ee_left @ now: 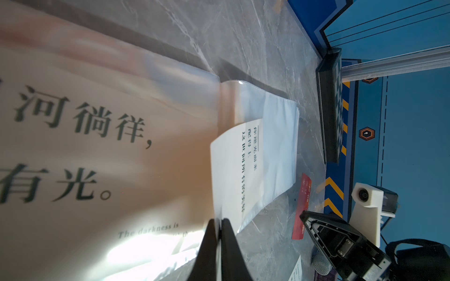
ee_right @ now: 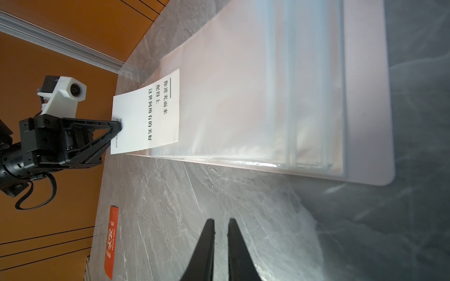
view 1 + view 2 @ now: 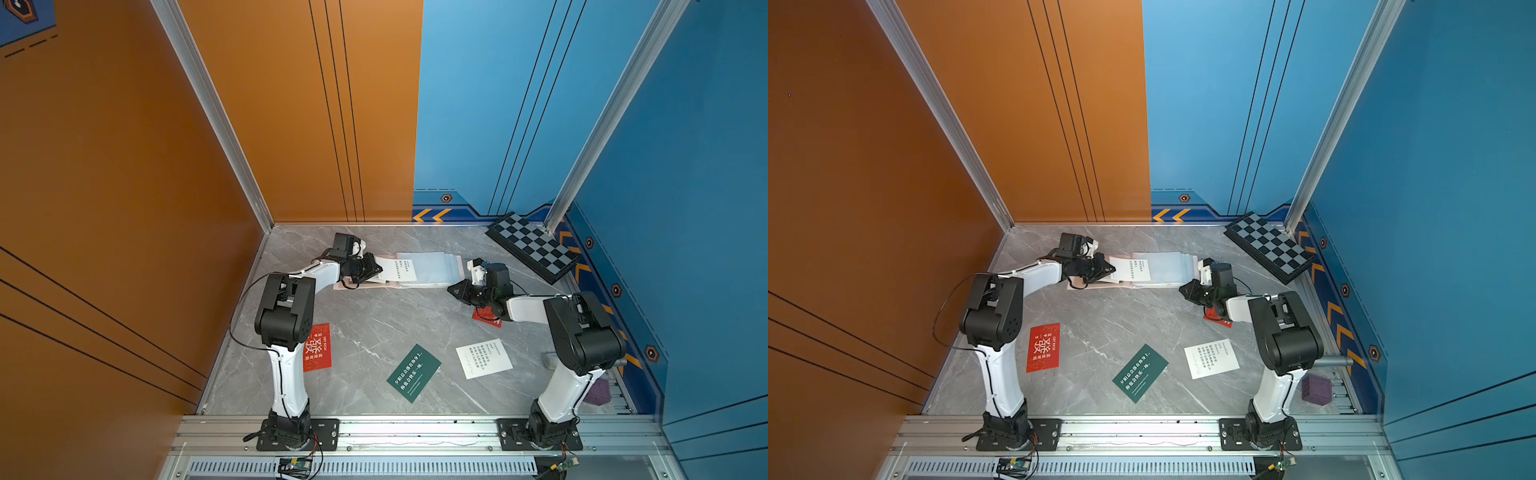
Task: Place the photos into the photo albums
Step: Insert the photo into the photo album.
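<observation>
The photo album (image 3: pixel 440 272) (image 3: pixel 1177 270) (image 2: pixel 316 102) lies open at the back of the table, showing its clear bluish sleeve pages (image 1: pixel 280 121). My left gripper (image 3: pixel 379 269) (image 3: pixel 1112 270) (image 1: pixel 220 220) is shut on the near edge of a white photo (image 3: pixel 401 269) (image 1: pixel 233 165) (image 2: pixel 151 116). That photo bows up, its far edge resting on the pages. Another white photo (image 1: pixel 85 146) sits under film below it. My right gripper (image 3: pixel 451 288) (image 2: pixel 221 220) hovers off the album's right front corner, jaws nearly together and empty. Red (image 3: pixel 318 347), green (image 3: pixel 413 372), white (image 3: pixel 484 358) and red (image 3: pixel 484 316) photos lie loose.
A black-and-grey checkered board (image 3: pixel 534 247) leans in the back right corner. A purple block (image 3: pixel 1316 388) and a grey cylinder (image 3: pixel 1333 360) sit at the right edge behind my right arm. Orange and blue walls close the table on three sides.
</observation>
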`<state>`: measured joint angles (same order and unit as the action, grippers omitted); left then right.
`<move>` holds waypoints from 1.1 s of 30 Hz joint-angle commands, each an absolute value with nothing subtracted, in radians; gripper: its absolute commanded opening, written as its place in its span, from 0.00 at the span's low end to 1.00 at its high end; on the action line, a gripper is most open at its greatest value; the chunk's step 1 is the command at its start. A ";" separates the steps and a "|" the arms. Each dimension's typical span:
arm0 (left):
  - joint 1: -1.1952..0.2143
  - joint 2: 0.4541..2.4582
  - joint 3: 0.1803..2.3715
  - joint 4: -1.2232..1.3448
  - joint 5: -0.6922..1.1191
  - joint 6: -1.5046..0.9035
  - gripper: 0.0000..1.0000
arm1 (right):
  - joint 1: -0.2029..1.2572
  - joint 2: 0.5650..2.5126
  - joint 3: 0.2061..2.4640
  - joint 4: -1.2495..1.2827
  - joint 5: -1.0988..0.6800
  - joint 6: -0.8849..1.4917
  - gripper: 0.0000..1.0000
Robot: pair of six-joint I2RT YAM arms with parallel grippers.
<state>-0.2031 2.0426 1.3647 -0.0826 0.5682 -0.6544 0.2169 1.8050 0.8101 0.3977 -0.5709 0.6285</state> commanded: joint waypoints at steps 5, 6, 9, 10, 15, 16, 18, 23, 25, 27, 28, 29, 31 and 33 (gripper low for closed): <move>-0.224 2.072 1.424 -0.152 0.530 -0.624 0.13 | 0.222 1.818 0.807 0.419 -0.563 0.637 0.15; -0.227 2.075 1.429 -0.155 0.529 -0.623 0.14 | 0.222 1.819 0.807 0.419 -0.563 0.637 0.15; -0.235 2.080 1.443 -0.165 0.527 -0.620 0.15 | 0.221 1.818 0.808 0.419 -0.563 0.637 0.14; -0.236 2.082 1.448 -0.168 0.525 -0.616 0.15 | 0.222 1.819 0.807 0.419 -0.562 0.637 0.15; -0.245 2.094 1.471 -0.179 0.520 -0.609 0.18 | 0.223 1.818 0.809 0.419 -0.563 0.637 0.15; -0.247 2.096 1.474 -0.179 0.516 -0.610 0.19 | 0.224 1.818 0.809 0.419 -0.563 0.637 0.14; -0.251 2.099 1.480 -0.179 0.513 -0.610 0.21 | 0.223 1.818 0.808 0.419 -0.563 0.637 0.14; -0.262 2.112 1.501 -0.225 0.504 -0.605 0.25 | 0.225 1.820 0.809 0.420 -0.563 0.637 0.15; -0.265 2.118 1.513 -0.234 0.500 -0.605 0.26 | 0.227 1.821 0.808 0.419 -0.563 0.637 0.15; -0.268 2.124 1.524 -0.241 0.496 -0.605 0.26 | 0.227 1.820 0.809 0.419 -0.563 0.637 0.15; -0.271 2.126 1.530 -0.244 0.495 -0.604 0.27 | 0.227 1.820 0.808 0.419 -0.563 0.639 0.15; -0.273 2.128 1.536 -0.248 0.496 -0.601 0.27 | 0.227 1.820 0.809 0.419 -0.563 0.637 0.14; -0.278 2.136 1.554 -0.266 0.495 -0.591 0.28 | 0.227 1.821 0.810 0.420 -0.563 0.638 0.15; -0.282 2.144 1.569 -0.285 0.490 -0.585 0.28 | 0.229 1.824 0.810 0.422 -0.563 0.640 0.15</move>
